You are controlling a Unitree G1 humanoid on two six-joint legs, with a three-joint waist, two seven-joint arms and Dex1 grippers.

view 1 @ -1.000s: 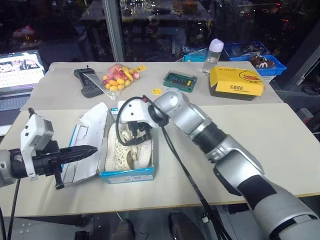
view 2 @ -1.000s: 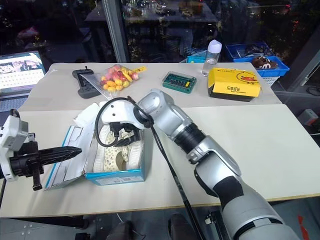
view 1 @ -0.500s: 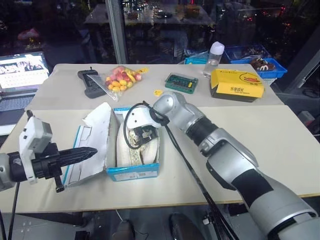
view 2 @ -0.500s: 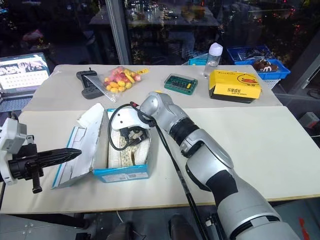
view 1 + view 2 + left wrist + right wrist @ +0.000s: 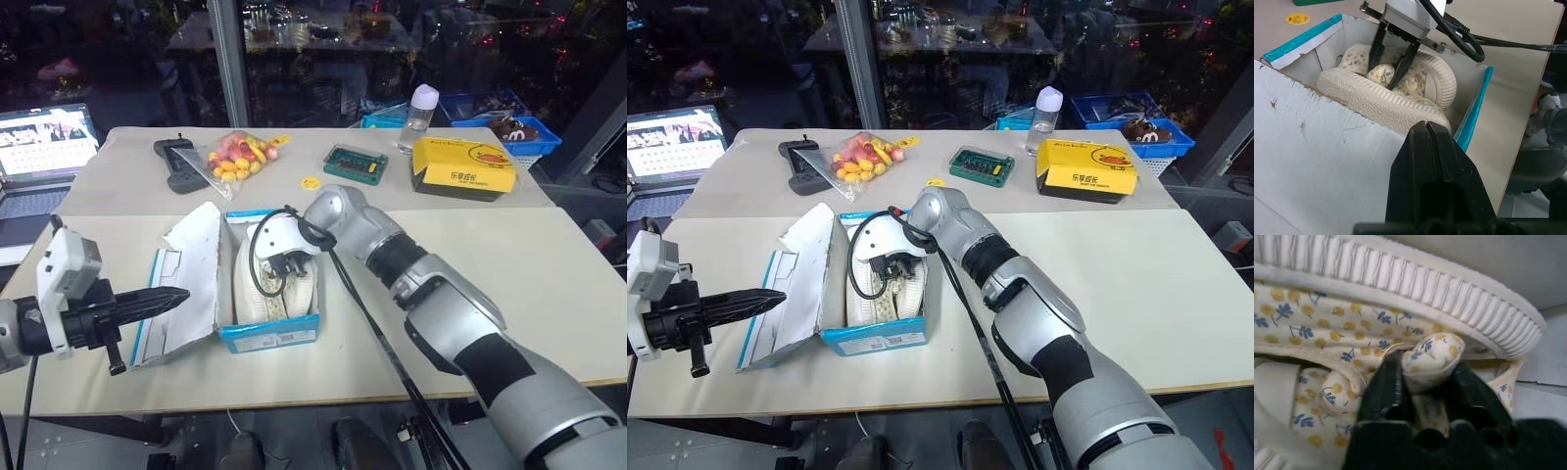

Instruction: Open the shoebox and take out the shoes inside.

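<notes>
On my far left the left gripper (image 5: 174,295) hangs over the lid (image 5: 188,269), fingers clenched on nothing and pointing at the open flap. Next comes the shoebox (image 5: 271,333), sitting on the desk (image 5: 509,264) in front of me, lid thrown back to the left. Its long axis runs away from me, and the shoes (image 5: 257,290) lie inside along the same line. The right gripper (image 5: 281,266) is the nearer one: it reaches down into the box from the right. Through its wrist camera I see the fingers (image 5: 1382,389) pinched around a raised strap (image 5: 1432,360) of the upper shoe. The shoes sit right under that hand, so I judge the next move is a straight lift up.
</notes>
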